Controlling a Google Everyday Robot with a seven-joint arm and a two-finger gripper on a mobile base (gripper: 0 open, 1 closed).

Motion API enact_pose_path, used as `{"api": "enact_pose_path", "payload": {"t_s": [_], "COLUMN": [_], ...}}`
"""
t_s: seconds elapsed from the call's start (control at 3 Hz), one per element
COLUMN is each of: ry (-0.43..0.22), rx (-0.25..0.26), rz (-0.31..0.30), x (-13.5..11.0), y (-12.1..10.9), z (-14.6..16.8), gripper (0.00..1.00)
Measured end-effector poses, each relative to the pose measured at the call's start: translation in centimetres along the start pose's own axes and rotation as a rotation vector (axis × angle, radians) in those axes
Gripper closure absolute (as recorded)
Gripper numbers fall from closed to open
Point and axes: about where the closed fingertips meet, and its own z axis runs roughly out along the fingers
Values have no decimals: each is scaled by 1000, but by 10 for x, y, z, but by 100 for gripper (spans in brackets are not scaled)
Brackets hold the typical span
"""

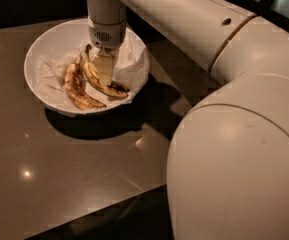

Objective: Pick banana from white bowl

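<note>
The white bowl (30, 76) stands at the back left of the dark table, lined with crumpled white paper (129, 59). Two bananas lie in it side by side. The yellow banana (92, 77) with brown streaks and a dark stem is the right one; no sticker shows on it. The browner banana (76, 90) lies to its left. My gripper (104, 70) hangs straight down from the wrist into the bowl, right over the middle of the yellow banana and still a little above it, hiding part of it.
The glossy dark table (59, 164) ends in an edge at the front right. My arm's large pale segments (234, 149) fill the right half of the view and hide what lies behind them.
</note>
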Motion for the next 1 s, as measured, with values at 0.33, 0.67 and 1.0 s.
{"api": "enact_pose_path", "payload": {"t_s": [0.33, 0.67, 1.0], "ry": [-19, -38, -56], "rx": [-42, -94, -140], "rz": [-7, -12, -17], "x": [-2, -6, -9], "y": [3, 4, 6], "z": [8, 20, 31], "gripper": [43, 45, 45]}}
